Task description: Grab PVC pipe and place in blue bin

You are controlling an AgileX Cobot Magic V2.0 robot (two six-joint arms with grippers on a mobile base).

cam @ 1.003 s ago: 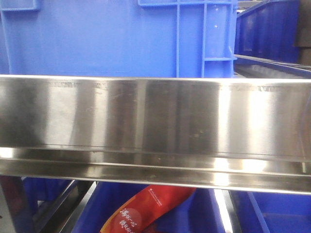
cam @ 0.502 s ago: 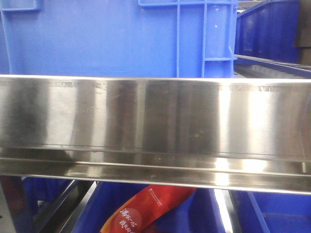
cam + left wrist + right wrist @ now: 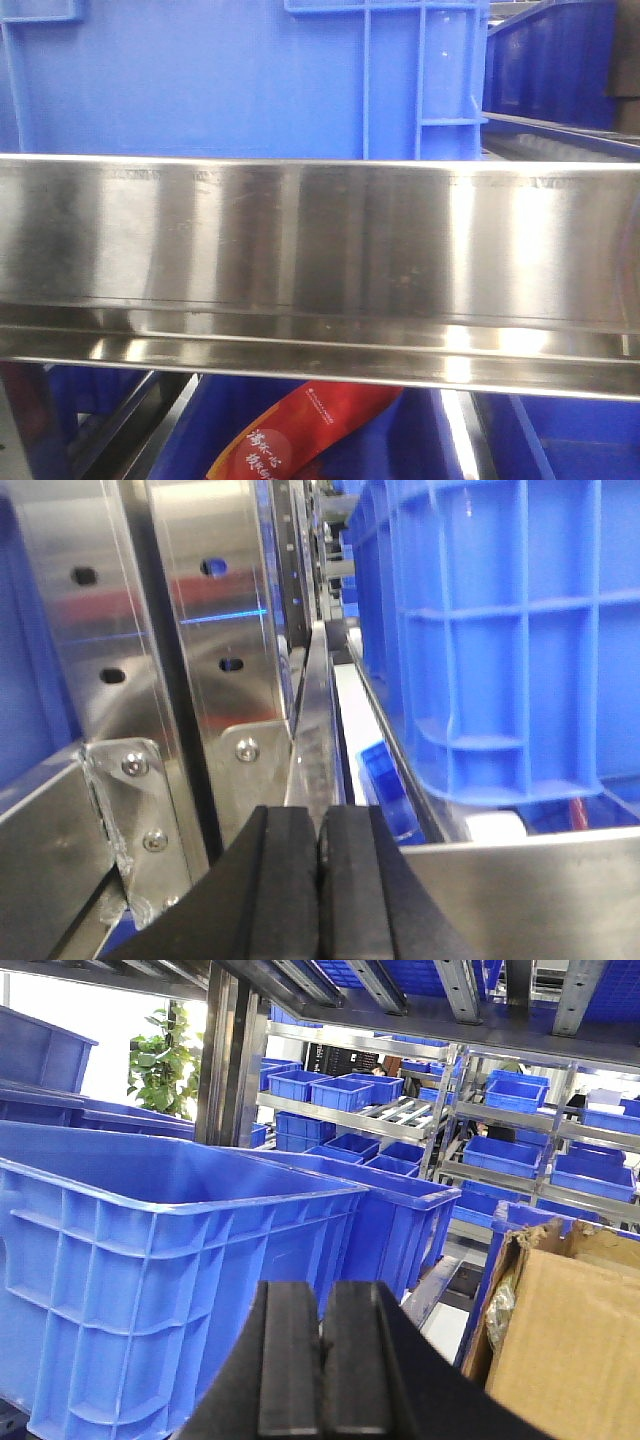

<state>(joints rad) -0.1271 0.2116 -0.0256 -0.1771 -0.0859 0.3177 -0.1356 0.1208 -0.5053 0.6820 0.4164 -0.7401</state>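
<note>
No PVC pipe shows in any view. A large blue bin [image 3: 240,80] stands on the steel shelf right in front of the exterior camera. The same kind of blue bin [image 3: 500,630] fills the right of the left wrist view, and one [image 3: 150,1280] fills the left of the right wrist view. My left gripper [image 3: 321,880] is shut with nothing between its black pads, low beside the shelf frame. My right gripper [image 3: 321,1360] is also shut and empty, in front of the bin's wall.
A wide steel shelf rail [image 3: 320,260] crosses the exterior view. Below it lies a red packet [image 3: 300,430] in a lower blue bin. Steel uprights with holes [image 3: 200,650] stand left of the left gripper. A cardboard box [image 3: 570,1340] sits at the right, with racks of blue bins [image 3: 420,1110] behind.
</note>
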